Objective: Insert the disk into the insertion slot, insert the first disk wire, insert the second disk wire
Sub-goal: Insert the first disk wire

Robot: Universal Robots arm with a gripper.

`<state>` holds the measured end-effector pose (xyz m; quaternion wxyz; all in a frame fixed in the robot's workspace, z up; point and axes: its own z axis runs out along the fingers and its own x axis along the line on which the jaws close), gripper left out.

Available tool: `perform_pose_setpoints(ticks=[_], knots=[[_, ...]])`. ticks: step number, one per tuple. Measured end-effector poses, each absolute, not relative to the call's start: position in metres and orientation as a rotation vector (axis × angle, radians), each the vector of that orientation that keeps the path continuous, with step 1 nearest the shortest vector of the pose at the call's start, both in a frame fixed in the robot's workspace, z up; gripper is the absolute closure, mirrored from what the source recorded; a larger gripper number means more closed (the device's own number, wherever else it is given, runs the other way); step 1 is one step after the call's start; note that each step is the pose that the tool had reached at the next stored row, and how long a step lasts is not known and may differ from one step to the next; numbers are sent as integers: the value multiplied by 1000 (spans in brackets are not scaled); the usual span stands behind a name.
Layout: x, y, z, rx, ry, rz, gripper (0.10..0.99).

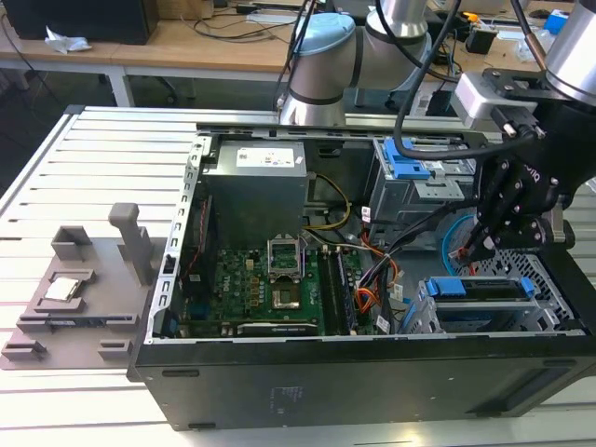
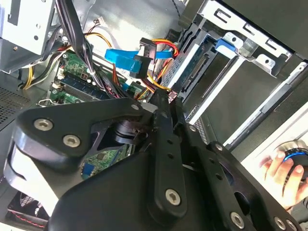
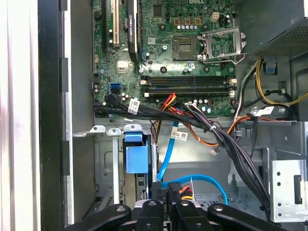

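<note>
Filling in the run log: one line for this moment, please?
disk seated in insertion slot | gripper close over it, among cables | second disk wire plug held in gripper

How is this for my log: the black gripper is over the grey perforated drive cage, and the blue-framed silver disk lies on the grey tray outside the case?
The exterior view shows the blue-framed silver disk seated in that grey perforated drive cage, not on the tray. The black gripper is over it.
</note>
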<state>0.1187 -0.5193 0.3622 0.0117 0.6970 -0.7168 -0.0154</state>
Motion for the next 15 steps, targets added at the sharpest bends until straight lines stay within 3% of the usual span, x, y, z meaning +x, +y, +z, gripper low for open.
perform_pose_setpoints(ticks=[15], knots=[[119, -557, 362, 2173, -2234, -45, 922]])
